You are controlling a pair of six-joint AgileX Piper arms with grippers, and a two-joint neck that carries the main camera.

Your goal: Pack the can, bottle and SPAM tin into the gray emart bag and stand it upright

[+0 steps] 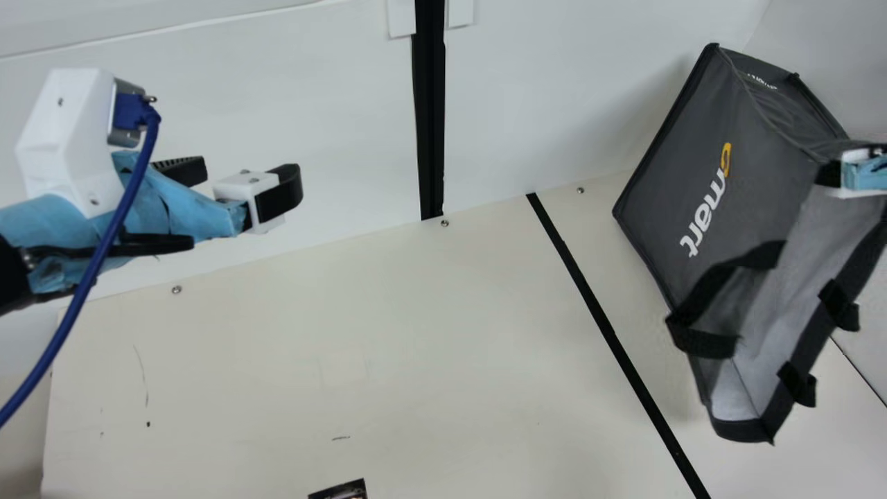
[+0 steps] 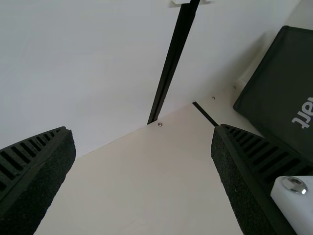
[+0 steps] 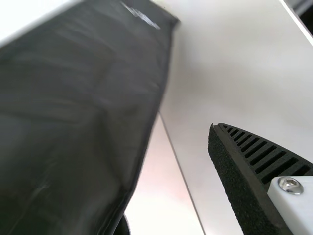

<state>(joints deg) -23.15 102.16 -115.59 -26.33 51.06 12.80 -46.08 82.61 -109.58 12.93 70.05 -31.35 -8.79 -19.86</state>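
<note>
Over a cream counter (image 1: 277, 360), a gray fabric emart bag (image 1: 755, 166) with black straps is seen tilted at the right pincer (image 1: 863, 170), which is spread open; well apart, the black-ribbed left pincer (image 1: 247, 177) is held open.

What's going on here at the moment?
The right arm's open gripper is up against the gray emart bag, which sits slanted at the main view's right, a black handle sticking out. The left gripper is open and empty, away from the bag. I can't tell whether anything is packed inside.
</note>
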